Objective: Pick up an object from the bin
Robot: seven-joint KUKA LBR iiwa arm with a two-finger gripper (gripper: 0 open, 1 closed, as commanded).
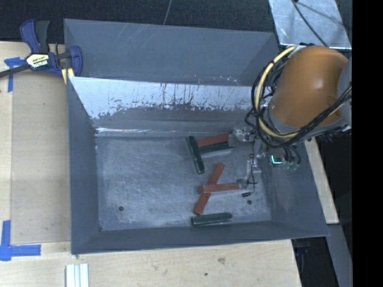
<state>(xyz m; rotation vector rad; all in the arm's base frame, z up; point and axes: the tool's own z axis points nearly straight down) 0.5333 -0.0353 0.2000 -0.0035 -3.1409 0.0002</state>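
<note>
Tool (251, 176) hangs at right end of lower red-brown bar (222, 188); open or closed — cannot tell.

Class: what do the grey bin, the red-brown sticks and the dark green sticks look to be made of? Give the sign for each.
Grey bin: sheet metal, dull finish; flat folded walls, dark rust-like streaks on the far wall, scuffed floor.
Red-brown sticks: probably painted wood or plastic; even matte colour, straight edges. Which of the two is unclear.
Dark green sticks: likely the same kind of material, also matte.
</note>
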